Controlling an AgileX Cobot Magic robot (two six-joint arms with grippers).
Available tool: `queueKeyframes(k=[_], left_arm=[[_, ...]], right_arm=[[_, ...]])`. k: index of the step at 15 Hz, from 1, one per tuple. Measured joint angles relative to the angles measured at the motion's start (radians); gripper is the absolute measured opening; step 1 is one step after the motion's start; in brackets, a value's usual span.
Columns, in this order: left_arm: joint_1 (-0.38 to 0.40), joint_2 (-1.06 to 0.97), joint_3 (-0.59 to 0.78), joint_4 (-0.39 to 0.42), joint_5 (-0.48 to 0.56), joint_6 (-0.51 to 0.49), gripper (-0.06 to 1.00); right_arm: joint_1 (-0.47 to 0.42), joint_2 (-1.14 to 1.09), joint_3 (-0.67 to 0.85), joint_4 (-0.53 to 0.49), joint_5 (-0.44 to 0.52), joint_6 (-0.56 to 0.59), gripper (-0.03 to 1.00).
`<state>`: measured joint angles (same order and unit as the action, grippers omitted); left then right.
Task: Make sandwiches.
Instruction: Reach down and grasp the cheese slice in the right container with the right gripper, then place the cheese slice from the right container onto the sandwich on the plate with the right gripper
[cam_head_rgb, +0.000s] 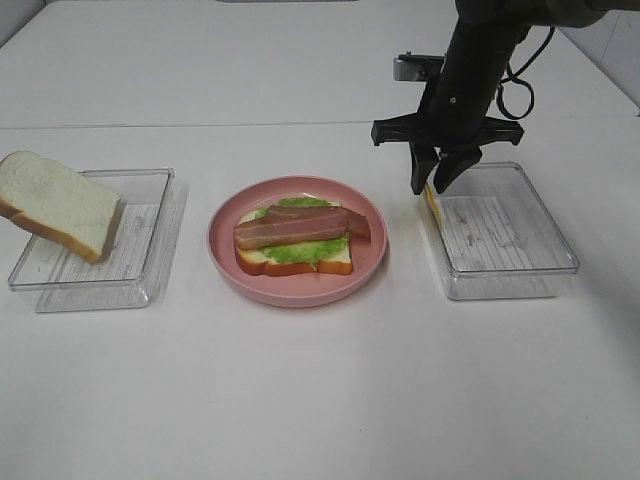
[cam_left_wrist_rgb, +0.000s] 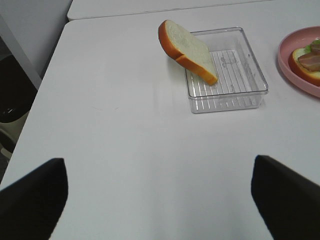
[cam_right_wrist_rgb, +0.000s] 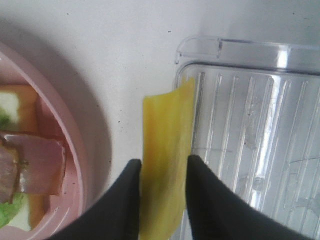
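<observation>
On the pink plate lies a bread slice topped with green lettuce and bacon strips; part of it shows in the right wrist view. My right gripper is shut on a yellow cheese square, holding it edge-down over the left rim of the right clear tray. A second bread slice leans on the left clear tray; it also shows in the left wrist view. My left gripper is open, high over bare table, away from the tray.
The white table spreads around the plate and trays. A seam runs across it behind the trays. The table's left edge and a dark area beyond it show in the left wrist view.
</observation>
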<state>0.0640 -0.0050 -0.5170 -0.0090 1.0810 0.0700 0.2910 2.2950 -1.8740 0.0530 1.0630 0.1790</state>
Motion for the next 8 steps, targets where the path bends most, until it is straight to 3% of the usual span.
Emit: queueKeyframes(k=[3,8], left_arm=[[0.0,0.0,0.0,0.0,0.0,0.0,0.91],[0.0,0.0,0.0,0.0,0.0,0.0,0.91]], right_arm=[[0.0,0.0,0.0,0.0,0.001,0.0,0.03],[0.0,-0.042,0.0,-0.005,0.035,0.0,0.02]])
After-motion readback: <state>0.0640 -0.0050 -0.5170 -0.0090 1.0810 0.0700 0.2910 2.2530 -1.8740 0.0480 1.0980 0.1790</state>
